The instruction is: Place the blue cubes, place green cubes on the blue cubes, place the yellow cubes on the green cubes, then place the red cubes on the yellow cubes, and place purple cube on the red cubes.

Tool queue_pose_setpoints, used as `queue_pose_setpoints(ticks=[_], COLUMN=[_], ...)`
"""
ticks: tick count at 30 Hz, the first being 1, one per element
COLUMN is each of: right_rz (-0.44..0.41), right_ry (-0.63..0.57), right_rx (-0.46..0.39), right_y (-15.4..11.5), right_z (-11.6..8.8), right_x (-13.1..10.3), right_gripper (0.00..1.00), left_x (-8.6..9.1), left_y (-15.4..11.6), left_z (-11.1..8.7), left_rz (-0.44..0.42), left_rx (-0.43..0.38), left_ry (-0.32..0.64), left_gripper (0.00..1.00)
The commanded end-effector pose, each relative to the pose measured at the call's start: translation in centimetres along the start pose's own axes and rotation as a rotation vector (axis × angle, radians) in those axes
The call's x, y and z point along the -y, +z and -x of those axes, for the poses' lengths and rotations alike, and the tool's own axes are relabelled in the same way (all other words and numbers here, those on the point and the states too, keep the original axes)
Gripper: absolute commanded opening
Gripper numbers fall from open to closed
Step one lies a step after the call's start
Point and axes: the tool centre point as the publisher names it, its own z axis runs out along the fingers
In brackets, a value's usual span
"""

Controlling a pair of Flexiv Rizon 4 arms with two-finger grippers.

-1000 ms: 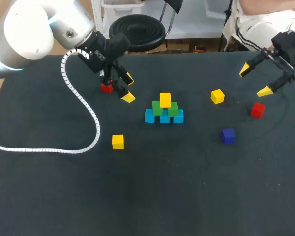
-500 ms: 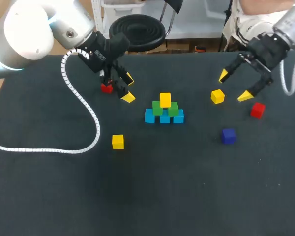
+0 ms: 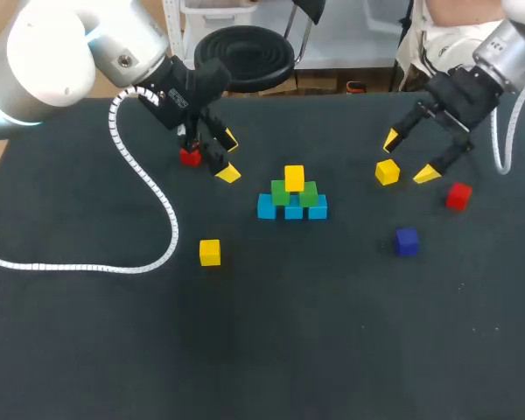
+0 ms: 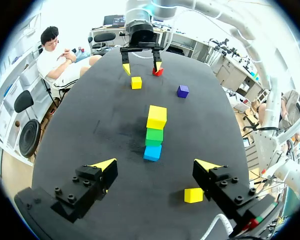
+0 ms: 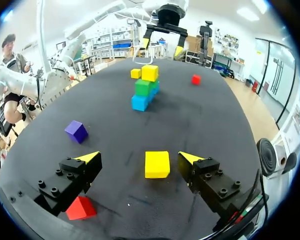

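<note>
While the right arm is closing in from the table's right edge, where it stood a second ago, the right gripper is hanging over the right-hand yellow cube. Its fingers are standing spread; in the right wrist view the cube is lying between them, touching neither tip. Over the last half second the gripper is shifting only slightly towards that cube.

The left gripper is keeping its earlier place, fingers spread and holding nothing, with the left-hand red cube just beside it.

No cube is showing any displacement. The blue cubes are sitting in a row at mid-table, carrying the green cubes and the top yellow cube. The front yellow cube, the right-hand red cube and the purple cube are lying loose on the table, well apart.
</note>
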Motion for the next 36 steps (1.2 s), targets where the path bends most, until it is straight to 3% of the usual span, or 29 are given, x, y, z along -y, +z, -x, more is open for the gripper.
queue_pose_setpoints(ticks=[1,24,36], right_rz=[0.001,0.008,-0.042], right_ry=[0.013,0.026,0.016], right_rx=[-0.015,0.015,0.061], right_y=[0.6,0.1,1.9], right_z=[0.0,0.3,-0.6], right_x=[0.2,-0.1,0.5], right_gripper=[1.00,1.00,1.00], left_x=[0.0,0.0,0.0], left_y=[0.0,0.0,0.0], left_z=[-0.1,-0.1,-0.1], left_rz=[0.000,0.000,0.000], left_rx=[0.001,0.001,0.001], left_ry=[0.002,0.002,0.002], left_gripper=[1.00,1.00,1.00])
